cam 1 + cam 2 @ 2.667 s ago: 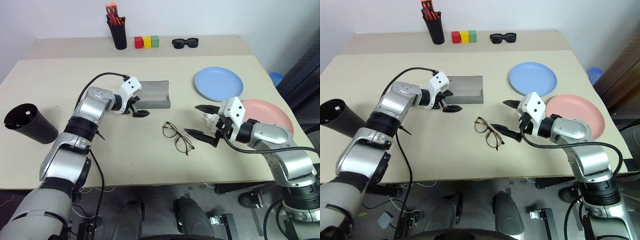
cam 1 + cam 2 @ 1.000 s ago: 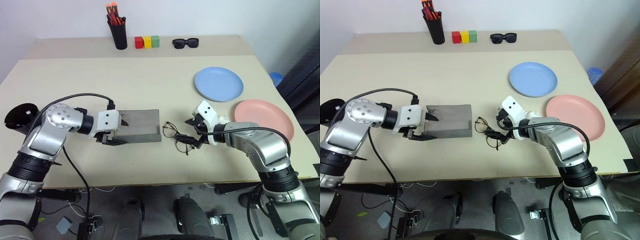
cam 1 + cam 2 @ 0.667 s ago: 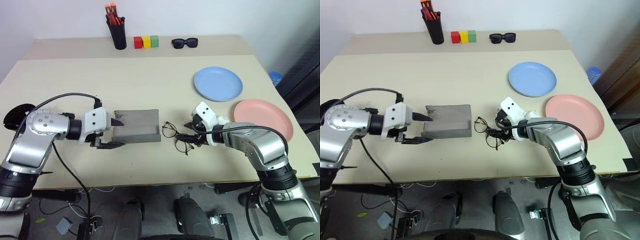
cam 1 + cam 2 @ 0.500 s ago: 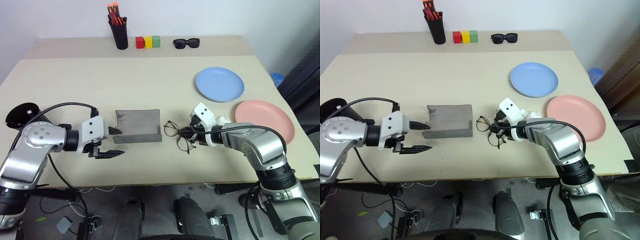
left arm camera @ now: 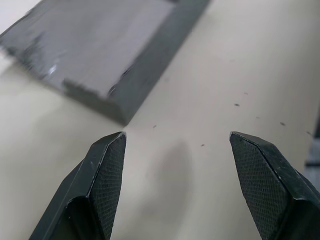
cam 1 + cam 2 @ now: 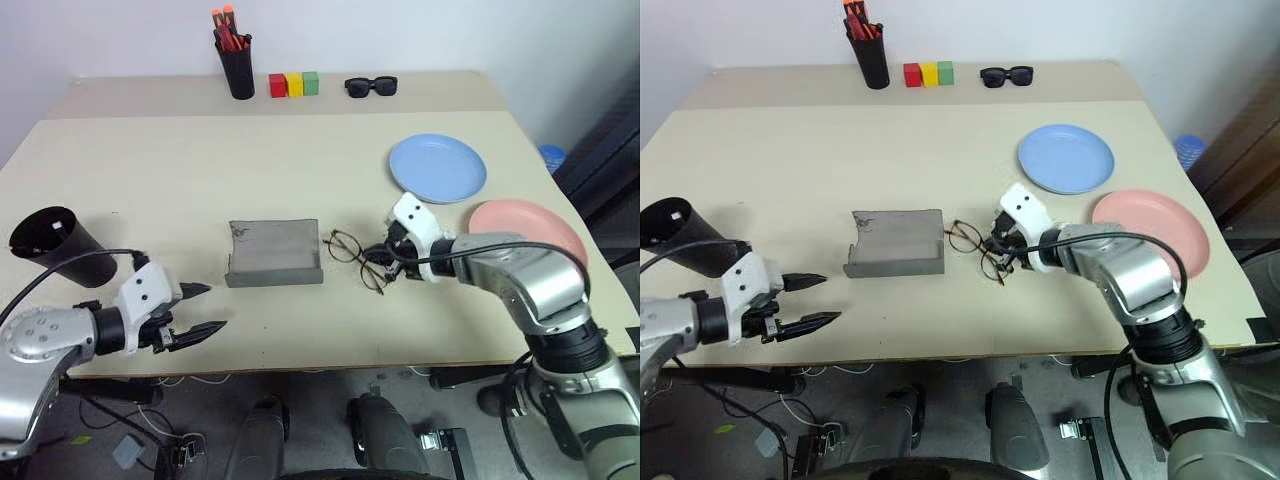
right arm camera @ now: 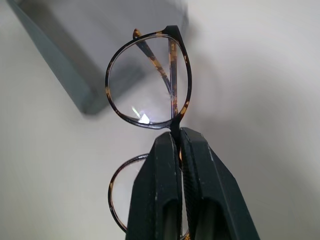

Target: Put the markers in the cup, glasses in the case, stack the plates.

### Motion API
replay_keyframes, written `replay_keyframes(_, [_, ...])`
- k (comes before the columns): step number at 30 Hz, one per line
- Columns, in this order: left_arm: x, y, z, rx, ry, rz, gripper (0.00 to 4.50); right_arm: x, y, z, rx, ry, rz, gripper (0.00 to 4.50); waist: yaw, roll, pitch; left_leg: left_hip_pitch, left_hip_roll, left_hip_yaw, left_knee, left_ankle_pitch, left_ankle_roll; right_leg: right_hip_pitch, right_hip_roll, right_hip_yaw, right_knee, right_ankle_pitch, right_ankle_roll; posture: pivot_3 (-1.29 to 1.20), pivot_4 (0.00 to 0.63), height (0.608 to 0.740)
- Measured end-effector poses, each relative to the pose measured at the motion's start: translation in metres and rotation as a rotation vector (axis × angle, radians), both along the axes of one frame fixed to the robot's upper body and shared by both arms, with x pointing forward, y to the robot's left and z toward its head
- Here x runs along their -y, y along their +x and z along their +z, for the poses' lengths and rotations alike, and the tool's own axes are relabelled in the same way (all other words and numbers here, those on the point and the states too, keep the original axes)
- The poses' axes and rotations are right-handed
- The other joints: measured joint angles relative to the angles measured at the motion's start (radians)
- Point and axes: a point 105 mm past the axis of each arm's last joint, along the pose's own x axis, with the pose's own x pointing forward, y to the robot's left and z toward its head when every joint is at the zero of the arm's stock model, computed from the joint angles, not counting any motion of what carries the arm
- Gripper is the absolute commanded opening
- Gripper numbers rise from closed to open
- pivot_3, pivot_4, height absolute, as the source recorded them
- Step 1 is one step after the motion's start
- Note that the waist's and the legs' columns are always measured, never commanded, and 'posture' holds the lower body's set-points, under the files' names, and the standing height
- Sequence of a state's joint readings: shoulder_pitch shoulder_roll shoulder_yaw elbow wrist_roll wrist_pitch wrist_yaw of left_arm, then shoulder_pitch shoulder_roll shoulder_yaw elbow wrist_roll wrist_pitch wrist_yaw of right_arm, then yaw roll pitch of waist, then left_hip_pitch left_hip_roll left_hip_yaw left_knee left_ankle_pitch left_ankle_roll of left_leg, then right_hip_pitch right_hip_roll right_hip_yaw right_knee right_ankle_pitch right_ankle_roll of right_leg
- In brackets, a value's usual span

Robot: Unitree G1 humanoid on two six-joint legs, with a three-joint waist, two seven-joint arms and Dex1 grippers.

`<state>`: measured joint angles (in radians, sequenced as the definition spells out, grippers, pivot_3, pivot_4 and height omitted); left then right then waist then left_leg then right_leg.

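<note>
The table (image 6: 150, 170) carries the blue plate (image 6: 437, 167) and pink plate (image 6: 527, 228) at the right, still unstacked, and the cup (image 6: 52, 246) at the left edge. The open case (image 6: 273, 253) lies mid-table with the glasses (image 6: 360, 259) just right of it.

The right gripper (image 6: 385, 258) is clamped on the glasses at the bridge. To seat them well, I'd carry them left over the case's open tray, keep the frame level, and lower it before releasing.

The left gripper (image 6: 200, 310) hangs near the table's near edge, fingers apart and empty.

A second ago the left gripper was at the case; it has backed off toward the near-left. The right fingers have closed and lifted the glasses slightly.
</note>
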<state>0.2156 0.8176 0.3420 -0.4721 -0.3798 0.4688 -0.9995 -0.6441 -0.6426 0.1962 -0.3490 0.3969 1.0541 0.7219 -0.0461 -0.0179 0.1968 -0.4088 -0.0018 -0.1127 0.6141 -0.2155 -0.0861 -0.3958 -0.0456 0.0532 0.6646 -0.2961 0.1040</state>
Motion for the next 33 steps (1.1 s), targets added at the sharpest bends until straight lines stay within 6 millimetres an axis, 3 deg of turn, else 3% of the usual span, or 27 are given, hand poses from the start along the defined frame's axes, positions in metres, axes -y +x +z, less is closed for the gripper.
replay_keyframes(3, [-0.007, 0.000, -0.007, 0.024, -0.113, 0.097, 3.38, -0.031, -0.004, 0.029, 0.114, 0.037, 0.112, 0.05, -0.002, 0.001, -0.001, 0.001, 0.001, 0.001, 0.000, 0.000, 0.000, 0.000, 0.001, 0.001, 0.000, 0.000, -0.001, 0.00, 0.150, 0.740])
replay_keyframes(5, [-0.010, -0.001, -0.013, 0.035, -0.172, 0.141, 3.38, -0.052, -0.008, 0.038, 0.154, 0.054, 0.185, 0.05, 0.001, 0.001, -0.001, 0.001, 0.001, 0.001, 0.000, 0.000, 0.000, 0.000, 0.000, 0.000, 0.000, 0.000, -0.001, 0.00, 0.150, 0.740])
replay_keyframes(11, [-0.029, -0.006, -0.025, 0.054, -0.141, 0.221, 3.38, -0.110, -0.001, 0.037, 0.180, 0.067, 0.300, 0.05, 0.000, 0.001, -0.001, 0.001, 0.000, 0.001, 0.000, 0.000, 0.000, -0.001, 0.000, 0.001, 0.000, 0.000, -0.001, 0.00, 0.150, 0.740])
replay_keyframes(14, [-0.031, -0.008, -0.026, 0.054, -0.119, 0.219, 3.38, -0.126, 0.006, 0.037, 0.218, 0.047, 0.329, 0.05, 0.003, 0.001, -0.001, 0.001, 0.000, 0.001, -0.001, 0.000, 0.000, -0.001, 0.000, 0.000, 0.000, 0.000, -0.002, 0.00, 0.150, 0.740])
replay_keyframes(19, [-0.023, -0.009, -0.017, 0.049, -0.111, 0.200, 3.38, -0.126, 0.023, 0.009, 0.233, -0.069, 0.329, 0.05, 0.003, 0.000, -0.001, 0.000, 0.000, 0.001, 0.000, 0.000, 0.000, -0.001, -0.001, 0.000, 0.000, 0.000, -0.001, 0.00, 0.150, 0.740])
replay_keyframes(26, [-0.001, -0.011, 0.000, 0.068, -0.168, 0.144, 3.38, -0.112, 0.023, -0.005, 0.216, -0.115, 0.340, 0.05, 0.000, 0.001, -0.001, 0.000, 0.000, 0.001, -0.001, 0.000, 0.000, -0.001, 0.000, 0.000, 0.000, 0.000, -0.002, 0.00, 0.150, 0.740])
replay_keyframes(33, [0.000, -0.006, 0.008, 0.081, -0.154, 0.139, 3.38, -0.110, 0.018, -0.012, 0.223, -0.131, 0.342, 0.05, 0.001, 0.001, -0.001, 0.001, 0.000, 0.001, -0.001, 0.000, 0.000, -0.001, 0.000, 0.000, 0.000, 0.001, -0.002, 0.00, 0.150, 0.740])
